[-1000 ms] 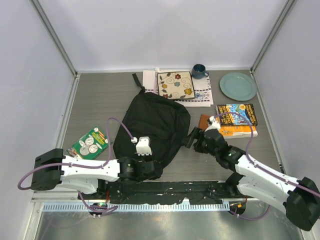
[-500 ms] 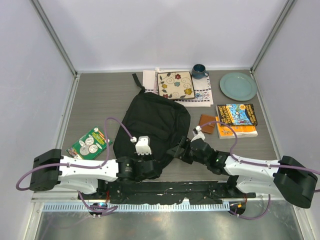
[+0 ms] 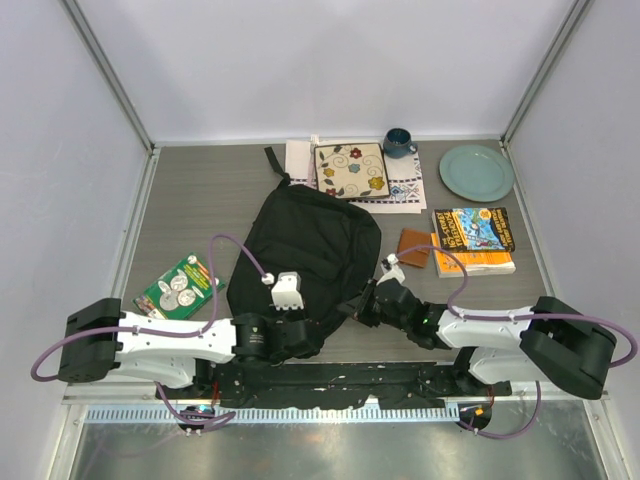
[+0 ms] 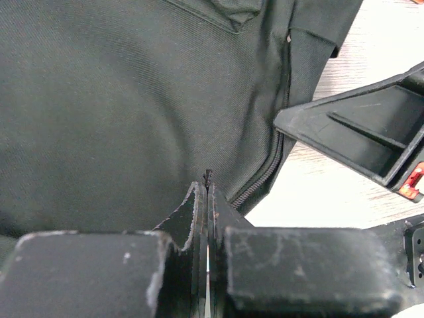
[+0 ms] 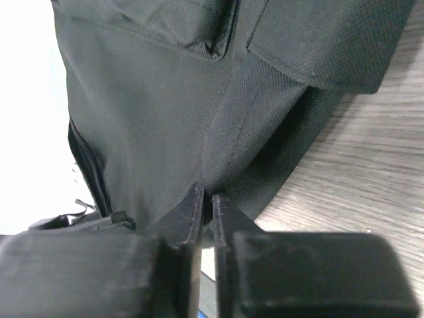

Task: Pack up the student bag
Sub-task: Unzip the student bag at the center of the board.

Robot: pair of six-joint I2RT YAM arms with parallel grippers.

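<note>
Two pincers, one backpack (image 3: 305,245), and both are nipped onto its near edge.
The bag's lying flat in the middle of the grey table (image 3: 190,200), far end right up by the white cloth (image 3: 400,190) with the flowery tile (image 3: 351,170) on it. The left gripper (image 4: 207,192) is squeezed fully closed at the zipper edge with a thin black bit poking up between the tips, which looks like part of the bag. The right gripper (image 5: 207,199) is at the bag's near right corner, jaws almost together and pinching a fold of the fabric. Off to the sides: a green packet (image 3: 180,285) on the left, a brown wallet (image 3: 413,246) and stacked books (image 3: 473,240) on the right, and a mug (image 3: 398,142) and green plate (image 3: 476,171) at the back.
</note>
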